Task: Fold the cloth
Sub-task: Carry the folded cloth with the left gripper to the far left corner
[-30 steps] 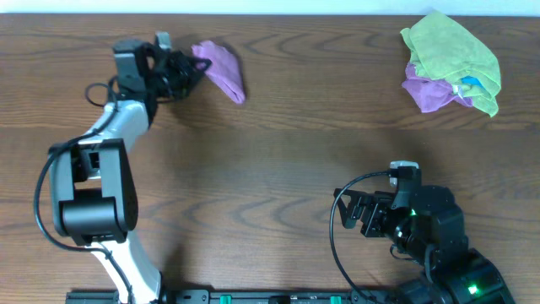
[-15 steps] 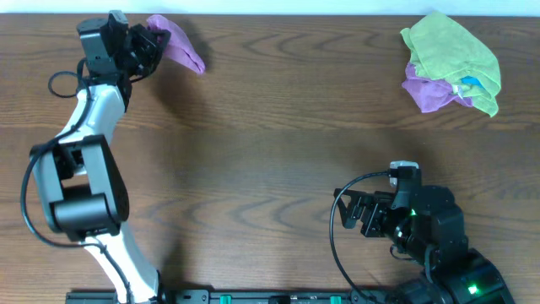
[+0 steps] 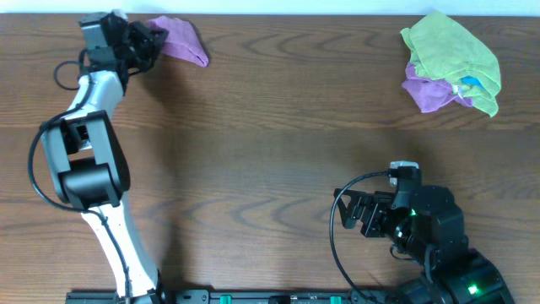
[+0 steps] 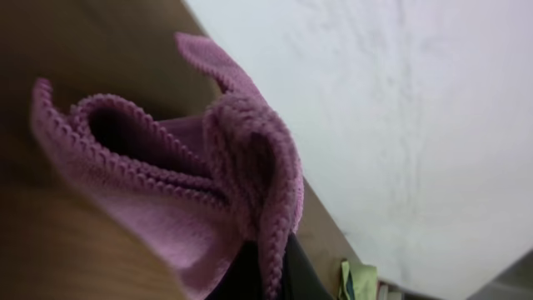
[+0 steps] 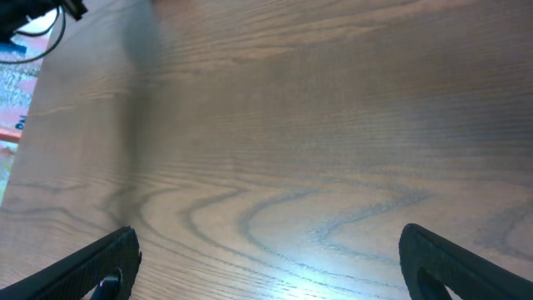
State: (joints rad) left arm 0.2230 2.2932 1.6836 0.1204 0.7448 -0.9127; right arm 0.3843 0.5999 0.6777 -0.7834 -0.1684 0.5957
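L hand (image 3: 150, 40) pinching bunched purple cloth (image 3: 181, 46), far left of green-purple pile (image 3: 451, 63) at tabletop (image 3: 278, 127) back edge, R hand (image 3: 354, 216) spread wide, holding nothing, well below-left of pile

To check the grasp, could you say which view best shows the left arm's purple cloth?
Left wrist: the purple cloth is large, left of centre, folds clear. Overhead shows it small at the left end effector; right wrist shows only table.
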